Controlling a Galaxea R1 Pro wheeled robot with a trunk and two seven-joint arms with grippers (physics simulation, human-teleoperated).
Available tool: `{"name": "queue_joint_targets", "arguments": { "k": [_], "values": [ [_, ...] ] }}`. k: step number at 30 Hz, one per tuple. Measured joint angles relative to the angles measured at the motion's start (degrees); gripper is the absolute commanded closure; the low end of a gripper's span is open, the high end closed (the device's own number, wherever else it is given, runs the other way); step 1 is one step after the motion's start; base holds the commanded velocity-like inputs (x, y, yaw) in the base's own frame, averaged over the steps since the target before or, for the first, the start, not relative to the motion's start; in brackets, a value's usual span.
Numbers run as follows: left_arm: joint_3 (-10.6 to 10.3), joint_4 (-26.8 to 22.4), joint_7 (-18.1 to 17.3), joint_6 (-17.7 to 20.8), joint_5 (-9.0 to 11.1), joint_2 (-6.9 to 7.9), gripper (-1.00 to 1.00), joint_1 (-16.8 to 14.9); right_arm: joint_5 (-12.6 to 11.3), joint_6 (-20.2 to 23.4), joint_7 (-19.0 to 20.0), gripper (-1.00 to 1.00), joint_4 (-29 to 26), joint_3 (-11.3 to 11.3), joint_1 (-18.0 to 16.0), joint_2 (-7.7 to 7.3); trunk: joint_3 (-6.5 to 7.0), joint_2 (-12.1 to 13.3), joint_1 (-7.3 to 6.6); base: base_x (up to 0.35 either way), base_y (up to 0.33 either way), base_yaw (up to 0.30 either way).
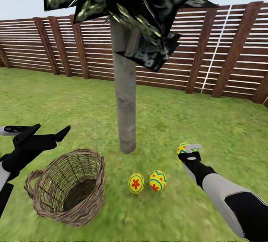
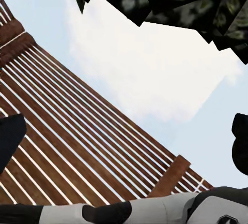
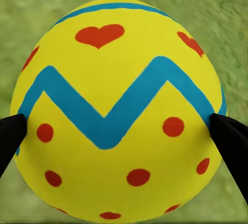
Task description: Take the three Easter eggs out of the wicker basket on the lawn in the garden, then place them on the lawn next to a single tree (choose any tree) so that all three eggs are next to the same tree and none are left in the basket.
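1. Garden setting: green lawn (image 1: pixel 223 123) with a slatted wooden fence (image 1: pixel 230 48) behind it, and the tree (image 1: pixel 124 96) with the pale grey trunk standing mid-lawn. I'll use that trunk as the landmark.
2. Two Easter eggs (image 1: pixel 136 183) (image 1: pixel 158 180) already sit on the grass near the foot of the trunk, on the robot's side of it, just beside each other. Looks done for those two, I'd say.
3. Third egg (image 3: pixel 119 110) is pinched in the right gripper (image 1: pixel 186 149), both fingertips pressing its sides, near the trunk's base and off to the right of it. It seems to be above the grass, but I can't tell how high.
4. Wicker basket (image 1: pixel 69 186) is upright on the grass, near the trunk on its left. What I can see of its inside looks empty.
5. Left gripper (image 1: pixel 46 130) hangs above the basket, fingers spread wide, nothing in it.
6. What's left, as I read it: set that last egg down by the other two and let go.
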Motion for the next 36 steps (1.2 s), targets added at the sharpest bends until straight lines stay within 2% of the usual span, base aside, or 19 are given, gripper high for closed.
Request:
{"name": "queue_joint_targets", "arguments": {
  "k": [3, 6, 8, 13, 17, 19, 23, 28, 36],
  "values": [
    [0.00, 0.00, 0.00, 0.01, 0.10, -0.06, -1.00, 0.04, -0.19, -0.05, 0.62, 1.00, 0.00, -0.05, 0.00, -0.03, -0.67, -0.04, 0.08, 0.000, 0.000, 0.000],
    [0.00, 0.00, 0.00, 0.07, 0.12, -0.07, -1.00, 0.08, -0.42, -0.07, 4.81, 1.00, -0.01, -0.26, 0.05, -0.15, -1.33, -0.08, 0.16, 0.000, 0.000, 0.000],
    [0.00, 0.01, 0.00, 0.09, 0.14, -0.05, -1.00, 0.08, -0.45, -0.07, 6.13, 1.00, 0.00, -0.33, 0.03, -0.22, -1.77, -0.11, 0.21, 0.000, 0.000, 0.000],
    [0.00, 0.02, 0.00, 0.09, 0.15, 0.00, -1.00, 0.08, -0.27, -0.24, 6.50, 1.00, -0.17, -0.34, 0.08, -0.30, -2.88, -0.18, 0.34, 0.000, 0.000, 0.000],
    [0.00, 0.01, 0.00, 0.09, 0.15, 0.02, -1.00, 0.08, 0.11, -2.09, 6.50, 1.00, -0.38, -0.18, 0.35, -0.22, -3.77, -0.23, 0.44, 0.000, 0.000, 0.000],
    [0.14, 0.07, 0.00, 0.11, 0.26, 0.02, -1.00, 0.13, 0.19, -2.26, 6.50, 1.00, -0.56, -0.09, 0.42, -0.16, -3.78, -0.23, 0.43, 0.000, 0.000, 0.000],
    [1.72, 0.09, -0.09, 0.11, 0.40, -0.18, -1.00, 0.17, 0.21, -2.32, 6.50, 1.00, -0.73, -0.07, 0.44, -0.13, -3.78, -0.23, 0.44, -0.038, -0.023, 0.046],
    [1.88, 0.09, -2.30, 0.00, 1.24, -0.35, -1.00, 0.19, 0.24, -2.32, 6.41, 1.00, -0.72, -0.07, 0.42, -0.11, -3.78, -0.23, 0.46, -0.234, -0.196, 0.263],
    [1.92, 0.19, -2.52, -0.09, 1.23, -0.25, -1.00, 0.19, 0.28, -2.64, 6.39, 1.00, -0.72, -0.06, 0.49, -0.17, -3.78, -0.23, 0.45, -0.183, -0.281, 0.290]
  ]
}}
